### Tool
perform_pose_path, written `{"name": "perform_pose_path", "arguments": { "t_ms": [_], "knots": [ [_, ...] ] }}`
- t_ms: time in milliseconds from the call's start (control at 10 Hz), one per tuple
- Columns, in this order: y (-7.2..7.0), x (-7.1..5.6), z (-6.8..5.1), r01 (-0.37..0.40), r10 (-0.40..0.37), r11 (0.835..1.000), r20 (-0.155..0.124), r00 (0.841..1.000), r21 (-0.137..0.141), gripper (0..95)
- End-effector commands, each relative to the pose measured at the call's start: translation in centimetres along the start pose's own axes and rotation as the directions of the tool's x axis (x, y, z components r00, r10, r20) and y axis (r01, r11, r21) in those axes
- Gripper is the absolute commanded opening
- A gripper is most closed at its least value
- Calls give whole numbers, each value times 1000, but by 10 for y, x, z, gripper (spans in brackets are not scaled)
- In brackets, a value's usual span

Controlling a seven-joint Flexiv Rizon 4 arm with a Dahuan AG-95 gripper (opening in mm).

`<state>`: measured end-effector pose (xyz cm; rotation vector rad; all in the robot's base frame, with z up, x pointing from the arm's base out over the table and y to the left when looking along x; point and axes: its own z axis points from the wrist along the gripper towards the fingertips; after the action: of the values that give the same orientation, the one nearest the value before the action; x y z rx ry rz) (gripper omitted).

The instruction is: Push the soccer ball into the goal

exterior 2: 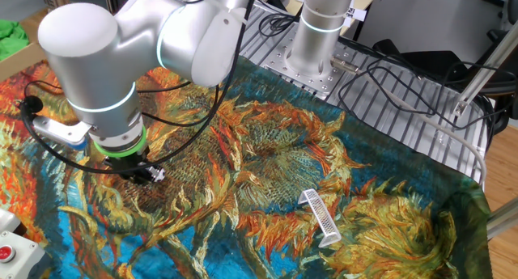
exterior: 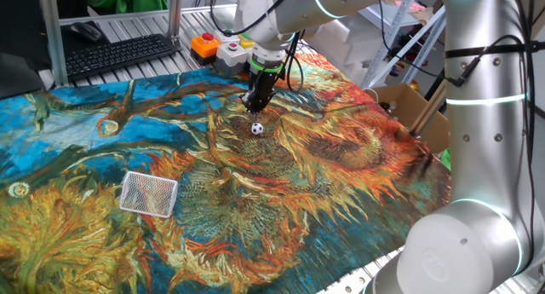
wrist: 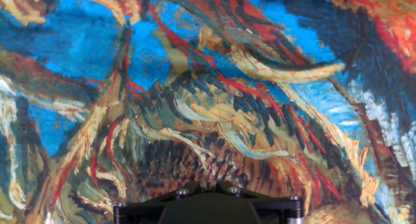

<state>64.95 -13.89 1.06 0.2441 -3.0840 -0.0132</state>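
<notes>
goal (exterior: 148,193): It stands nearest to me in one fixed view, a small white mesh frame on the painted sunflower cloth (exterior: 324,183), well apart from the ball. The opening is narrow, so I judge a push that is a little off line would send the ball past it.

cloth: It has folds and soft bumps between ball and goal. I think a light ball could turn aside on them or stop too early.

soccer ball (exterior: 257,129): It lies free on the cloth, nothing holds it, just below the fingertips in this view. It is very small against the tool, so a hit off its middle would probably make it roll sideways.

gripper (exterior: 256,103): The jaws are fully closed, with nothing between them, and it points straight down, low over the cloth. It is on the far side of the ball from the goal, which looks right for pushing. If the tip goes lower it may drag the cloth and move everything.

hand view: It shows only cloth, no ball and no goal, so it gives no check on the aim.

button box (exterior: 223,49): It stands behind the arm, near the table edge. A ball knocked the wrong way could run toward it.
</notes>
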Motion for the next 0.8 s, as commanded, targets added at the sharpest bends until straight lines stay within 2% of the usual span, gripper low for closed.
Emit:
{"name": "perform_pose_path", "arguments": {
  "t_ms": [100, 600, 800],
  "knots": [
    [0, 0, -1, 4, -4, 1000, 2, 1000, -2, 0],
    [0, 0, -2, 1, -1, 1000, 1, 1000, -8, 0],
    [0, 0, -2, -2, 2, 1000, -8, 1000, -9, 0]
  ]
}}
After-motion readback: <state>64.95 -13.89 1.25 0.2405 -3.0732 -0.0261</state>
